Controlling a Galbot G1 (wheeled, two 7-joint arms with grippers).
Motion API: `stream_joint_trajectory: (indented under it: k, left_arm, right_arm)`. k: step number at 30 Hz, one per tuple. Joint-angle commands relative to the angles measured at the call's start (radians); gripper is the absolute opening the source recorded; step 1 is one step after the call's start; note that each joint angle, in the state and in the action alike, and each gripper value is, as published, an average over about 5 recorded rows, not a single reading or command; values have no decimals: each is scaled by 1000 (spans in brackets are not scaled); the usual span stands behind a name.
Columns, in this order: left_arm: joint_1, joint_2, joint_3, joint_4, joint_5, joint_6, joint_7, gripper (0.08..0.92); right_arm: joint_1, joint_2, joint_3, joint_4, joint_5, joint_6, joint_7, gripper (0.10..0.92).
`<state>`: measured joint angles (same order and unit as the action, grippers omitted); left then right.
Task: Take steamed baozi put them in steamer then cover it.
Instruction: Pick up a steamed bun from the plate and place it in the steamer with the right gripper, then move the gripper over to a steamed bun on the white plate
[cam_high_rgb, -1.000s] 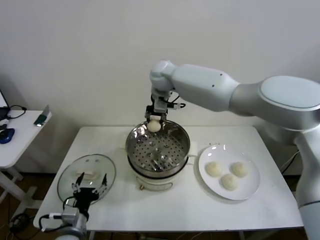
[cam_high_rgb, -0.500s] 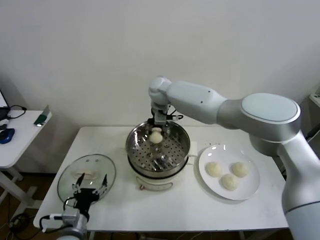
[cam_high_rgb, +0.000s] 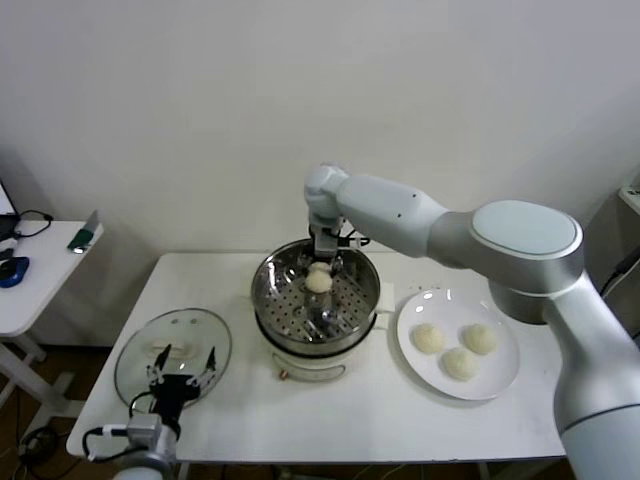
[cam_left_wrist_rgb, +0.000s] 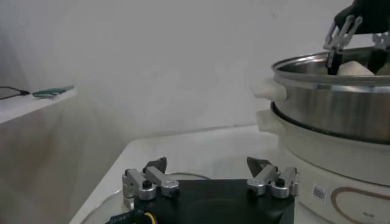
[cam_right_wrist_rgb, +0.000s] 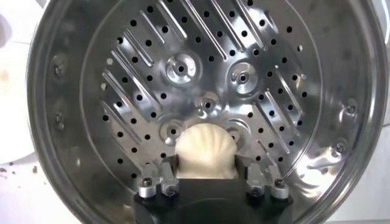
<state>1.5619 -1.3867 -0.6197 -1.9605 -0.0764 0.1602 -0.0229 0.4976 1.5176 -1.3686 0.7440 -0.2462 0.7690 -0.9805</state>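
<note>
Glass cover (cam_high_rgb: 172, 355) lies flat on the white table (cam_high_rgb: 400, 410), with the left pincer (cam_high_rgb: 180, 372) hovering at its near edge, fingers spread. Farther right, three baozi (cam_high_rgb: 459, 349) sit on a plate (cam_high_rgb: 415, 365). Behind, the right pincer (cam_high_rgb: 320, 268), fingers apart, flanks a fourth bun (cam_right_wrist_rgb: 205, 151) on the steamer (cam_high_rgb: 316, 300) tray.

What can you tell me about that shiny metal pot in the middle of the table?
The steamer is a round pot of shiny steel, standing upright on a white base with side handles, mid-table. Its lid is off. Inside lies a perforated tray with holes and raised ridges. One cream-white bun sits on the tray near the far side, between the fingers of the right claw, which reaches down into the pot. A glass lid lies to its left, a plate of three buns to its right.
</note>
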Motion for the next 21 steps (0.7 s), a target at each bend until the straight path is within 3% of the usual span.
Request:
stream_joint_trajectory:
  k: [1,4,8,13,17,21]
  left_arm:
    - [-2,0,1,1,1,1,1,823]
    - [-3,0,2,-2,3,2,1,823]
    - [-3,0,3,-8,5,5,3,823]
    - [-3,-2,7,-14,13,10,4,823]
    - [-5,-7,12,-20,21,15,7,823]
    - [-9,-10,18,-27,30,20,11,823]
  right_arm:
    - [36,-5,1,-7,28,22,-24,799]
    - [101,-23,-18,2,128,36,-62,819]
    - [236,-61,-101,12,401,-3,-126,822]
    - [385,-180,-295,105,830,-263,-226,823]
    - [483,-328,-440,225,961,-498,-236,823]
    - [580,-462,-606,376,1043,-633,-178,823]
